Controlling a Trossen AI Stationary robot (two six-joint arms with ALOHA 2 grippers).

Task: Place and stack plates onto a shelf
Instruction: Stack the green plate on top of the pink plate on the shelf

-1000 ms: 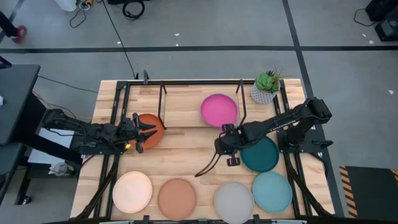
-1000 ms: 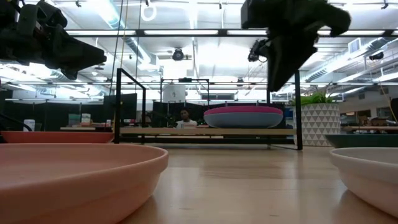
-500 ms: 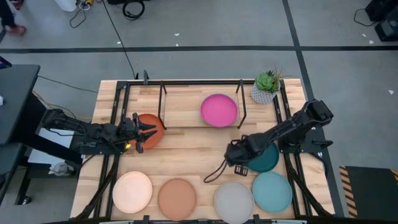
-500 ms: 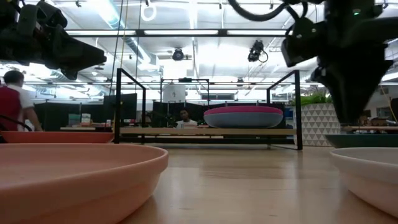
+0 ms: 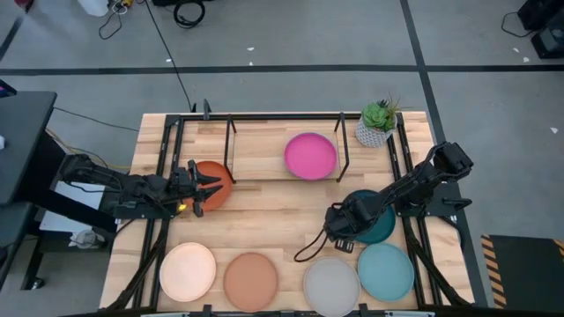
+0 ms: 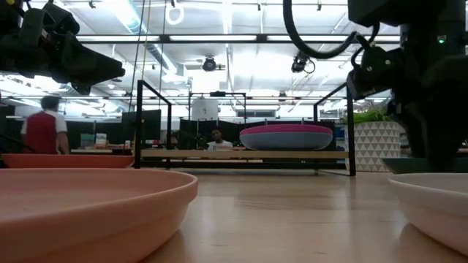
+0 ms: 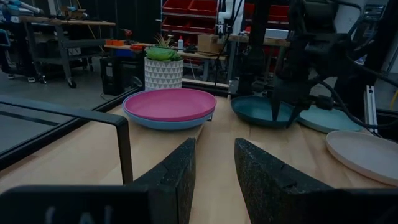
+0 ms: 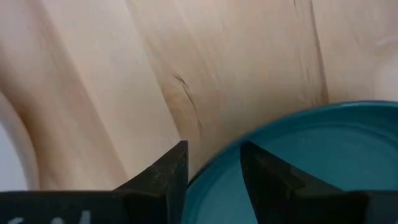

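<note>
While the left pincer (image 5: 204, 187) waits, fingers parted and empty, over the orange-red plate (image 5: 217, 179) by the worktop's left edge, we see the right pincer (image 5: 339, 236), slightly open and empty, straddling the rim of the round matte dark teal plate (image 5: 377, 225) near the right edge.

Right arm (image 5: 401, 189) covers most of dark teal plate (image 5: 381, 227); blue plate (image 7: 163, 121) mostly hidden under magenta plate (image 5: 310, 155).
</note>
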